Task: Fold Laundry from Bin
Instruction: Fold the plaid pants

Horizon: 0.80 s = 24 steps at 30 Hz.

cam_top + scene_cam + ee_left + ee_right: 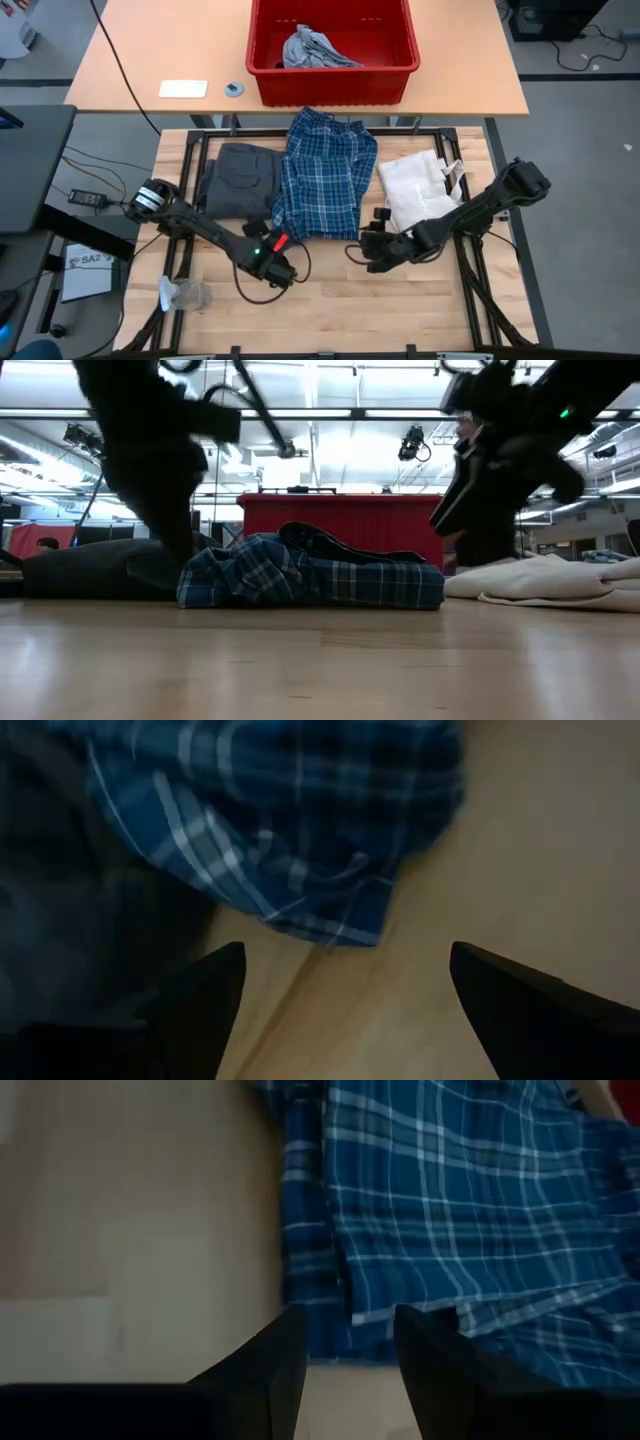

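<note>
A blue-and-white plaid shirt lies bunched on the wooden table, between folded dark grey shorts and the white fabric bag. The red bin stands behind on the far table, with a light grey piece inside. My left gripper is wide open at the shirt's near left corner, short of it. My right gripper is open by a narrow gap at the shirt's near right edge, raised above it in the low view. No black piece shows.
The white fabric bag with cords lies right of the shirt, under my right arm. A clear plastic item sits at the table's near left. A white card and a small round object lie left of the bin.
</note>
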### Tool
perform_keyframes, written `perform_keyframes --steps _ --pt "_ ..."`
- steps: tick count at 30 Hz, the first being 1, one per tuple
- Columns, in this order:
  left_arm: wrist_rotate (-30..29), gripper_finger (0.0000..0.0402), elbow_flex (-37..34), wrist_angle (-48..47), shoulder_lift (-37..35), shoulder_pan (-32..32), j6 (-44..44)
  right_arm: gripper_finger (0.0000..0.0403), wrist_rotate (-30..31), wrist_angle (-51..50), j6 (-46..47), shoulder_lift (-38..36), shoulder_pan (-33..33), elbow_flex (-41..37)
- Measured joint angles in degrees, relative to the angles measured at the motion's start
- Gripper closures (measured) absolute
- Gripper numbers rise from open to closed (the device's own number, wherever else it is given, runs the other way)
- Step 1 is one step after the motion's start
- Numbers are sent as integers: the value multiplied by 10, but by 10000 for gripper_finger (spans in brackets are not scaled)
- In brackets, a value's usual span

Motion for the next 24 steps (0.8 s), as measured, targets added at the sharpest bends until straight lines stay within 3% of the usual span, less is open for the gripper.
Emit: perform_keyframes --steps 7,13,18,24 --pt "23 45 -79 161 0 37 18 242 -77 58 5 49 -47 0" --pt "26 66 -86 166 0 72 37 243 -112 87 11 86 -63 0" --pt "25 142 -86 175 0 100 60 276 -114 76 30 116 -75 0" --pt "43 289 -86 174 0 108 61 388 -160 9 94 101 -75 1"
